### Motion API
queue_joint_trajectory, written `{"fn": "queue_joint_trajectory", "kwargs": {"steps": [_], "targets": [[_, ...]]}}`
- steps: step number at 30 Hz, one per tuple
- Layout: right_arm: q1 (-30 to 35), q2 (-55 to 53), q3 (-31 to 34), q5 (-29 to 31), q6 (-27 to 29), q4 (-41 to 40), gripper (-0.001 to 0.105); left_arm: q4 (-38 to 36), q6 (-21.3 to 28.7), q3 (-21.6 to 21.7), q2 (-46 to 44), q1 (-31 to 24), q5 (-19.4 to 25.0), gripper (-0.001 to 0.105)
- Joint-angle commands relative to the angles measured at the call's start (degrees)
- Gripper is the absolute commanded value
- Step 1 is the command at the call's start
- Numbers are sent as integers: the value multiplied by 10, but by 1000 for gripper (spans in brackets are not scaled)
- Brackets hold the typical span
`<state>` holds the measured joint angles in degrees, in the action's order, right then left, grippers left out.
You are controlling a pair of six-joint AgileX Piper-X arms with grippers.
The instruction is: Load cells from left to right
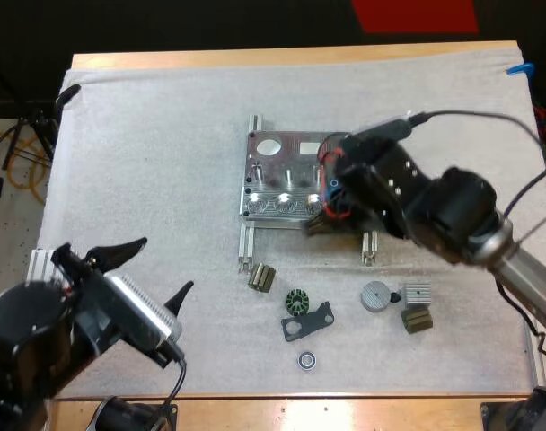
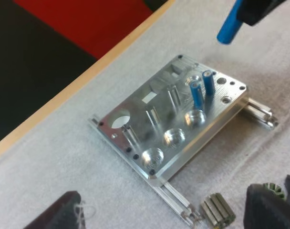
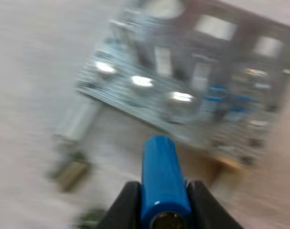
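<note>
Right gripper (image 3: 162, 198): black fingers are clamping a blue cell (image 3: 160, 171) from both sides, with the cell's free end projecting past the fingertips toward the metal fixture (image 3: 183, 71). In the high view the right gripper (image 1: 327, 208) is hovering over the right end of the fixture (image 1: 277, 171). In the left wrist view the held cell (image 2: 229, 26) is hanging tilted, above and clear of the fixture (image 2: 135, 119), beyond the end carrying the seated cells.

Seated cells (image 2: 197, 93): two, standing upright side by side at the fixture's right end, apart from the held one.

Empty sockets (image 2: 175, 137): three, running in a row along the fixture's near edge, to the left of the seated cells.

Rails (image 1: 245, 247): two, sticking out past the fixture's near edge onto the white mat (image 1: 147, 162).

Left gripper (image 1: 152, 269): fingers are standing apart on nothing, hovering over the mat's near left, well apart from the fixture.

Open room: bare mat is stretching wide to the left of the fixture and beyond it, up to the far edge of the wooden table (image 1: 291, 56).

Loose parts, lying on the near side of the fixture:
- ribbed dark block (image 1: 261, 277), just beside the left rail's tip
- green-wound ring (image 1: 296, 302), lying against a black bracket (image 1: 307, 325)
- small bearing (image 1: 307, 360), nearest the mat's near edge
- round silver disc (image 1: 375, 295), silver finned block (image 1: 418, 292) and dark block (image 1: 417, 320), grouped together to the right
</note>
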<state>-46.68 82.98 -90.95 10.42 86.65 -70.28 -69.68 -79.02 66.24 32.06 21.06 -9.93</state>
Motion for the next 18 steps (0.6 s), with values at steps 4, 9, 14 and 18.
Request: {"fn": "queue_joint_trajectory", "kwargs": {"steps": [4, 9, 14, 18], "targets": [[55, 37, -14, 15, 68, -48, 0, 4, -32, -24, -46, -1, -6, 67], [100, 83, -14, 15, 93, -51, 0, 3, -38, -58, -74, -1, -23, 67], [119, 125, -14, 19, 119, -49, 0, 3, -46, -67, -76, -1, -28, 67], [119, 160, -14, 41, 135, -34, 0, 3, -46, -67, -76, -1, -41, 67]]}}
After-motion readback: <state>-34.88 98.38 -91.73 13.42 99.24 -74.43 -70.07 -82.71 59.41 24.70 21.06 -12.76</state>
